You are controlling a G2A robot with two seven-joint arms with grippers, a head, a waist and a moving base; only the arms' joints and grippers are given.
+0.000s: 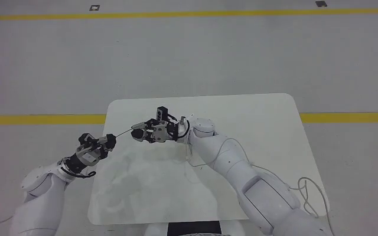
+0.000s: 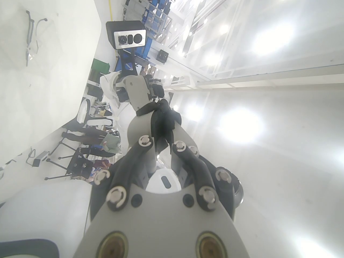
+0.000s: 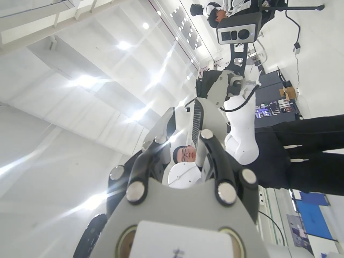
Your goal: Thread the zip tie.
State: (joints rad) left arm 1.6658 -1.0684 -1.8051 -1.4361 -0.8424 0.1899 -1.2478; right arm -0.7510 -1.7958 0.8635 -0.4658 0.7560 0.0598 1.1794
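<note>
The zip tie point(image 1: 124, 132) is a thin dark strip held in the air over the left part of the white table point(image 1: 248, 118), spanning the gap between my two grippers. My left gripper point(image 1: 110, 139) is at the table's left edge, shut on one end of the strip; a dark strip point(image 2: 161, 124) shows pinched between its fingers. Just right of it and facing it is my right gripper point(image 1: 137, 131). In the right wrist view its fingers point(image 3: 197, 119) stand apart, with the tie's small dark end point(image 3: 188, 108) between the tips and the left gripper point(image 3: 208, 87) beyond.
Both grippers hover above the table's left half. A white cable point(image 1: 307, 194) loops off the table's right side beside the right arm. Yellow floor lines point(image 1: 331, 117) run behind the table.
</note>
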